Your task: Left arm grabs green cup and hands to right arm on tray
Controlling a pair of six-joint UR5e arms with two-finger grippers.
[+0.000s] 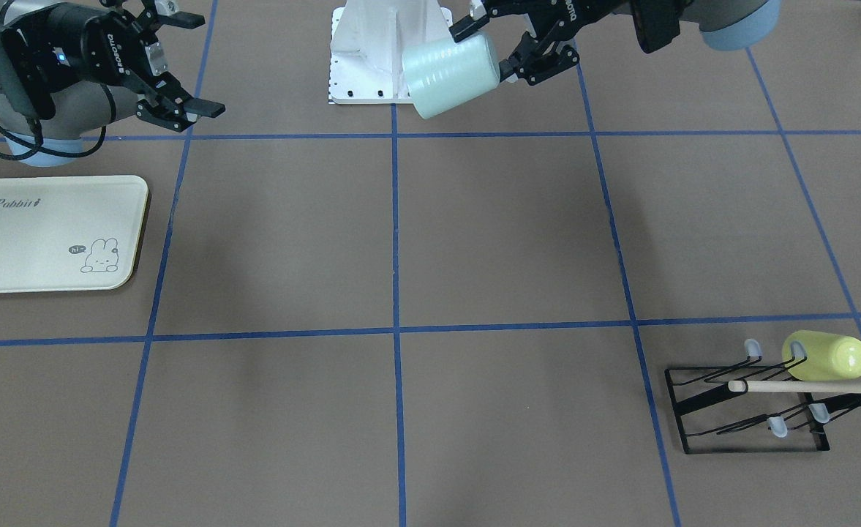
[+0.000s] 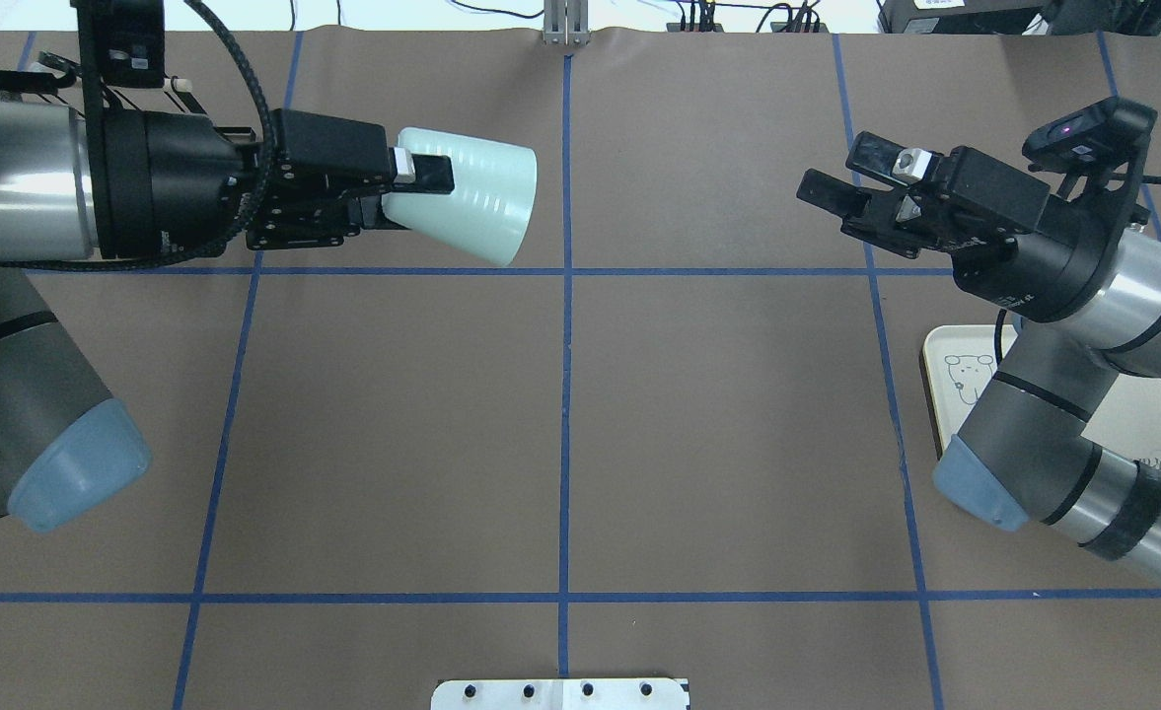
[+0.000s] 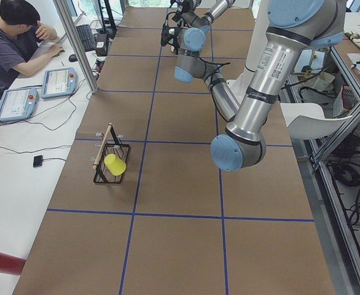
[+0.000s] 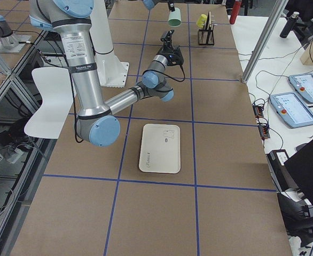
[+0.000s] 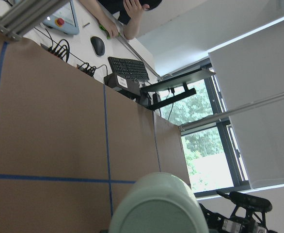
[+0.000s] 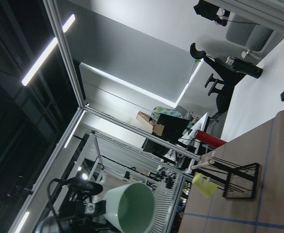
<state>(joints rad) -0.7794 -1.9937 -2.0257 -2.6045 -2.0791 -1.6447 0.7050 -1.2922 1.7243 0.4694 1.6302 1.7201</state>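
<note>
Table [image 2: 718, 444]: brown surface with a blue tape grid.

Left arm [image 2: 28, 187]: reaches in level above the table. Its gripper [image 1: 489, 50] is clenched on the base end of the green cup [image 2: 476, 207].

Right arm [image 2: 1132, 286]: raised opposite. Its gripper [image 1: 197, 66] is spread wide, grasping nothing, well apart from the cup.

Tray [image 1: 35, 241]: flat on the table beneath the right arm, nothing on it.

Black wire rack [image 1: 745, 402]: at the table's far left end.

Green cup: airborne, lying sideways, its mouth facing the right gripper.

Yellow-green cup [image 1: 829, 356]: lies on the rack.
</note>
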